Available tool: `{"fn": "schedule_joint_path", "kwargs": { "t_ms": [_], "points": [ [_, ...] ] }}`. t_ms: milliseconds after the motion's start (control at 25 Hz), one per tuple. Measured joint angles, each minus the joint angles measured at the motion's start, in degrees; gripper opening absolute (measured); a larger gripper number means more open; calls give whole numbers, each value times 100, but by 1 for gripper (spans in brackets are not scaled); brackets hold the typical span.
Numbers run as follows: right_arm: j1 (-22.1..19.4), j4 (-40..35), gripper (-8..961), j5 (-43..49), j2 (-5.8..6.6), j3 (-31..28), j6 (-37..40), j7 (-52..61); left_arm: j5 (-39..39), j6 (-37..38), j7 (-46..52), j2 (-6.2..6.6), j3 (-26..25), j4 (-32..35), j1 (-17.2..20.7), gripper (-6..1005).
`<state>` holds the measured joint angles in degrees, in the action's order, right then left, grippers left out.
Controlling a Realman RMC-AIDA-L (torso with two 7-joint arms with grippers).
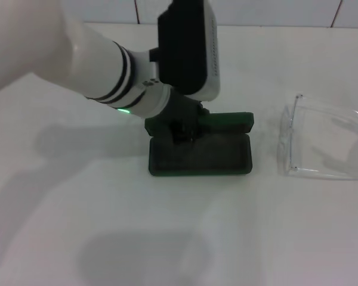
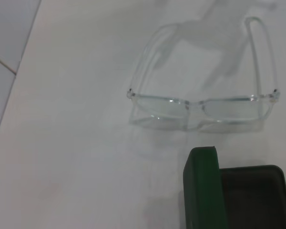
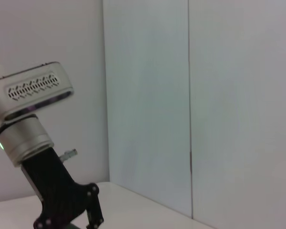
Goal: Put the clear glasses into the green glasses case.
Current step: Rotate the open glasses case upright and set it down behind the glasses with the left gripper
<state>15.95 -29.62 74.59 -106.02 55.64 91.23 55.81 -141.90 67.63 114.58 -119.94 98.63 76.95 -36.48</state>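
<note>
Reaching down over the open green glasses case (image 1: pixel 210 156), the left hand (image 1: pixel 180 132) sits at the case's left hinge end, by the raised lid; its fingers are slightly apart. Beyond the case's far end from that hand, the clear glasses (image 1: pixel 323 143) lie apart on the white worktop (image 1: pixel 274 238), temples unfolded

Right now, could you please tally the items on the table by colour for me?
Clear: 1, the clear glasses, unfolded on the table.
Green: 1, the green glasses case, lid open, with the left gripper at its hinge side.
Total: 2 items.
</note>
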Motion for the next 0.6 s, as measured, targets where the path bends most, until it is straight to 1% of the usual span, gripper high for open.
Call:
{"fn": "schedule_joint_path", "kwargs": {
  "t_ms": [320,600],
  "points": [
    [28,0,869,68,0,7,0,0,-259,-266,507,-18,369,-125,-120,207],
    [32,0,869,74,1,8,79,0,-267,-341,667,-30,516,-182,-161,207]
  ]
}}
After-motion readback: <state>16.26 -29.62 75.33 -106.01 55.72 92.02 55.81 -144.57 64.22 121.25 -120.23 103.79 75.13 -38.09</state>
